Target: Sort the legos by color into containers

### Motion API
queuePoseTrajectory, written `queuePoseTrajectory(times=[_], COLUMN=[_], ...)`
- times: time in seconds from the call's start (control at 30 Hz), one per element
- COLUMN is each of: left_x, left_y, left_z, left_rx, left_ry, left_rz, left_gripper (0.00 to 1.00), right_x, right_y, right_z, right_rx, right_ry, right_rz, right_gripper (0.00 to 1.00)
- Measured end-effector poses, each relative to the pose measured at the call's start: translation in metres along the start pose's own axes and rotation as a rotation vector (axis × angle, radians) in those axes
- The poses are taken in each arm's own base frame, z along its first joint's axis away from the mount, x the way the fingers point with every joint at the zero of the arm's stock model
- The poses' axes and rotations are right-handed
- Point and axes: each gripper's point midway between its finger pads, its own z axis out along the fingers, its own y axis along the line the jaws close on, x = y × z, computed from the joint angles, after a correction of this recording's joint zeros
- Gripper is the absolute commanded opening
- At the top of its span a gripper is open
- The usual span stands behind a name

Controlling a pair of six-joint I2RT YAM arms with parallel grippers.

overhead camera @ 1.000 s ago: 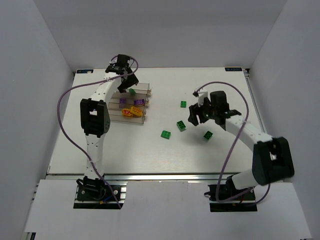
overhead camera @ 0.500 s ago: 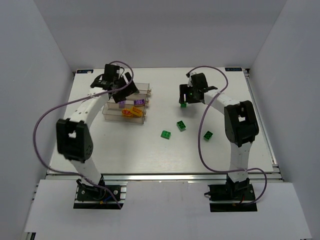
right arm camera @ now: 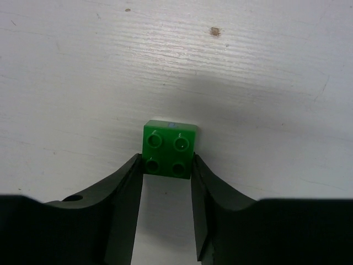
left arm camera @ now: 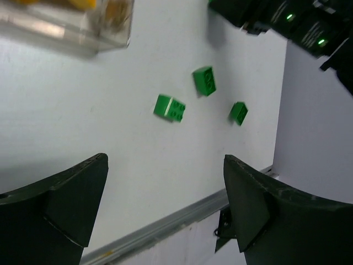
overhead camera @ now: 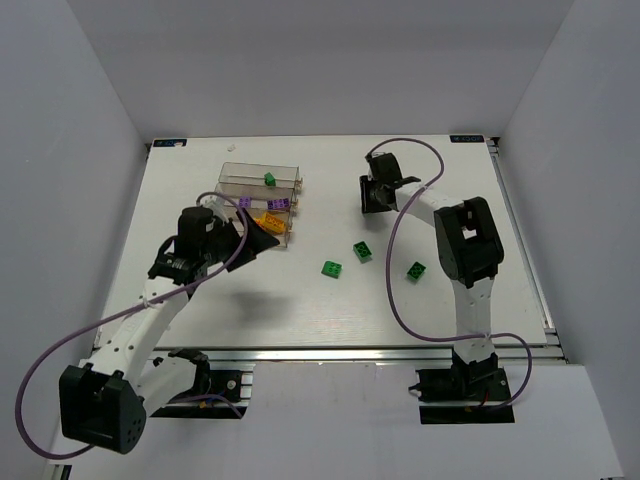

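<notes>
The clear containers (overhead camera: 258,178) stand at the back left. They hold one green lego (overhead camera: 269,179), two purple legos (overhead camera: 279,204) and orange-yellow ones (overhead camera: 268,220). My left gripper (overhead camera: 252,241) is open and empty, just in front of the containers. In the left wrist view it (left arm camera: 165,199) hangs above the table, with three green legos (left arm camera: 169,107) ahead of it. My right gripper (overhead camera: 373,200) is at the back centre. In the right wrist view it (right arm camera: 167,165) is shut on a green lego (right arm camera: 169,149) that rests on the table.
Three loose green legos lie mid-table: one (overhead camera: 362,251), one (overhead camera: 331,268) and one (overhead camera: 415,270). A corner of the containers (left arm camera: 71,27) with orange-yellow legos shows top left in the left wrist view. The table's near rail (left arm camera: 165,226) runs below.
My left arm has pulled back from above the containers to the near left. My right gripper has swung to the back green lego and closed on it.
</notes>
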Motion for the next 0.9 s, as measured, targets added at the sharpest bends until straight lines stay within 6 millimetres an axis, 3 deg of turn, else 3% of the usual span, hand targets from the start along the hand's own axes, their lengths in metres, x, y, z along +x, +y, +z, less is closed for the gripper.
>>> queuePoseTrajectory(times=[0.17, 0.27, 0.37, 0.47, 0.57, 0.67, 0.8, 0.87, 0.9], left_x=[0.033, 0.044, 0.057, 0.078, 0.091, 0.093, 0.094, 0.096, 0.097], left_y=[0.02, 0.023, 0.029, 0.041, 0.048, 0.046, 0.044, 0.044, 0.044], left_z=[-0.002, -0.002, -0.001, 0.002, 0.004, 0.004, 0.004, 0.003, 0.003], left_rx=[-0.021, -0.017, -0.016, -0.033, -0.048, -0.041, -0.035, -0.033, -0.032], left_ry=[0.06, 0.084, 0.119, 0.181, 0.227, 0.235, 0.238, 0.24, 0.242], left_rz=[-0.079, -0.099, -0.117, -0.15, -0.171, -0.172, -0.168, -0.168, -0.167], left_gripper=[0.95, 0.95, 0.95, 0.95, 0.95, 0.96, 0.95, 0.96, 0.96], right_x=[-0.004, -0.017, -0.053, -0.106, -0.137, -0.144, -0.131, -0.121, -0.118], right_y=[0.011, 0.035, 0.069, 0.113, 0.156, 0.19, 0.222, 0.229, 0.231], right_z=[0.001, -0.005, -0.021, -0.039, -0.054, -0.051, -0.027, -0.012, -0.004], right_rx=[-0.06, -0.197, -0.351, -0.487, -0.591, -0.651, -0.681, -0.672, -0.661], right_ry=[-0.01, -0.036, -0.117, -0.266, -0.385, -0.436, -0.452, -0.444, -0.442], right_rz=[-0.05, -0.107, -0.189, -0.285, -0.374, -0.429, -0.461, -0.465, -0.466], right_gripper=[0.1, 0.05, 0.03, 0.02, 0.05, 0.07, 0.14, 0.24, 0.39])
